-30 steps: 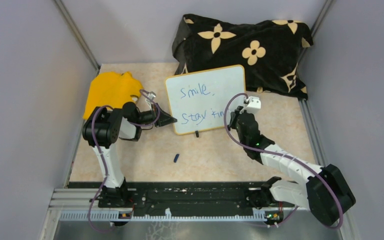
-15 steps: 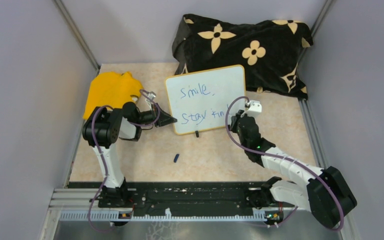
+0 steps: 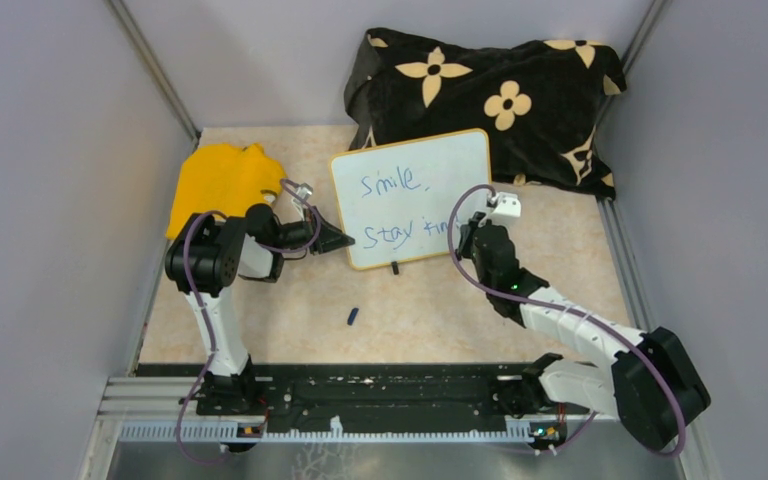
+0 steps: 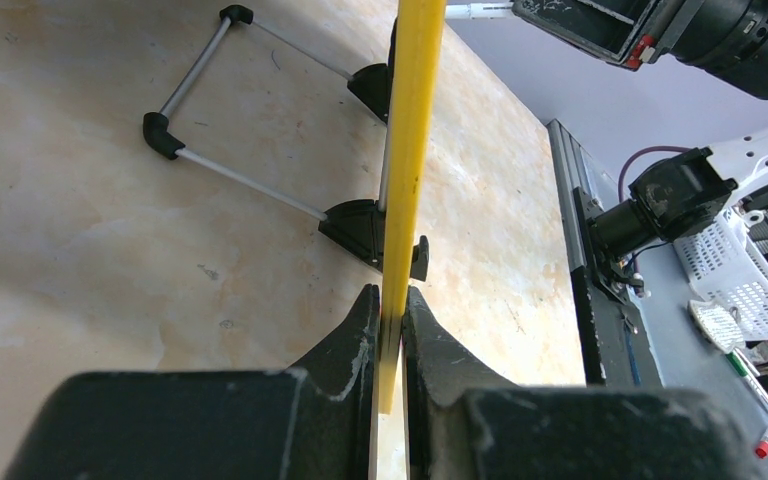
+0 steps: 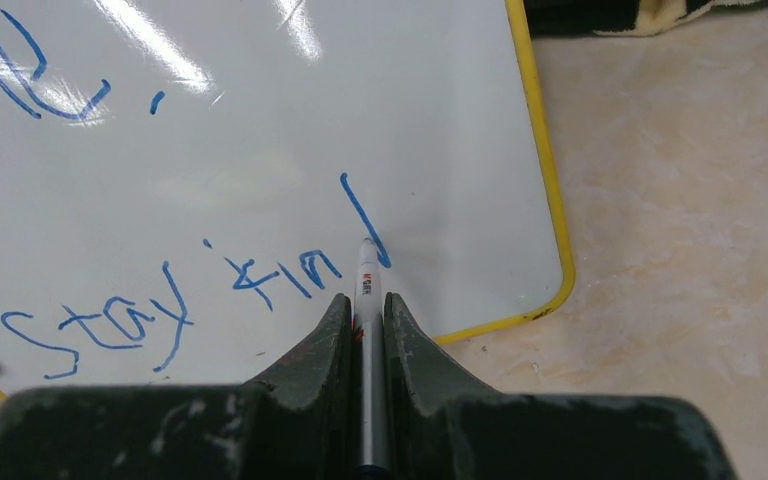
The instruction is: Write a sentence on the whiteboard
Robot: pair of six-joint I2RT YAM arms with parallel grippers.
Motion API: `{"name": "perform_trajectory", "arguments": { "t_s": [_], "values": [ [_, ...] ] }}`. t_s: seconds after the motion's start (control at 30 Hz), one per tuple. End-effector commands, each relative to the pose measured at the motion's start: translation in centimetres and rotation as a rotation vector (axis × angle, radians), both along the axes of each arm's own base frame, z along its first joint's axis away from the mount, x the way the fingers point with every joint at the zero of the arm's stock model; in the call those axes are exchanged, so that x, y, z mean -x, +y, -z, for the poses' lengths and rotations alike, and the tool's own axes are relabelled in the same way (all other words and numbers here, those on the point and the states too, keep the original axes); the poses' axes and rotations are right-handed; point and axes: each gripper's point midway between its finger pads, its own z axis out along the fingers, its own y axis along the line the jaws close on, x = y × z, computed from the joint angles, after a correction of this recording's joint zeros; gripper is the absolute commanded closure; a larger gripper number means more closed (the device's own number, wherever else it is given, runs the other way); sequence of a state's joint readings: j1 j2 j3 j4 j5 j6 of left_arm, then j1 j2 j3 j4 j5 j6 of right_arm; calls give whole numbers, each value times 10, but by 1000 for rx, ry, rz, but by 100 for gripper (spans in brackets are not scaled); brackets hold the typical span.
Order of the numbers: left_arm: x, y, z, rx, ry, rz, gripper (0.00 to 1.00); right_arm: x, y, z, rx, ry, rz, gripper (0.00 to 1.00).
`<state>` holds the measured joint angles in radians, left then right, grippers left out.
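My left claw [image 4: 390,300] is pinched shut on the yellow rim of the whiteboard [image 3: 450,160]. The board stands propped near the far edge of the counter [image 3: 410,320], just in front of the black flowered cloth [image 3: 490,90] in the far right corner. My right claw [image 5: 365,305] grips a marker [image 5: 367,285], its tip on the last blue stroke of the sentence [image 5: 110,320], which reads "Smile, Stay kin".

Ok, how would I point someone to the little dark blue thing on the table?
Find the whiteboard standing mid-table before the black flowered cloth. Below its lower left corner, toward the near edge, a small dark blue piece lies on the beige tabletop. Tiny and stubby, it touches nothing else.
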<state>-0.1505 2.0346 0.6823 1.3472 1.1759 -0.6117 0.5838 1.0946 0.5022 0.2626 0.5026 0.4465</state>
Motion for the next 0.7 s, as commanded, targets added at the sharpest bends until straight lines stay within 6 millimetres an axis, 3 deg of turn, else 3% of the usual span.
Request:
{"name": "perform_trajectory", "arguments": {
  "t_s": [0.0,0.37,0.67],
  "values": [
    [0,-3,12,-15,66,-7,100,-14,7,-27,-36,-63,-6,100],
    [1,-3,13,-16,69,-7,100,-7,15,-5,-40,-8,-57,100],
    [1,-3,13,-16,68,-7,100,3,3,12,-18,34,-26,100]
  ]
}}
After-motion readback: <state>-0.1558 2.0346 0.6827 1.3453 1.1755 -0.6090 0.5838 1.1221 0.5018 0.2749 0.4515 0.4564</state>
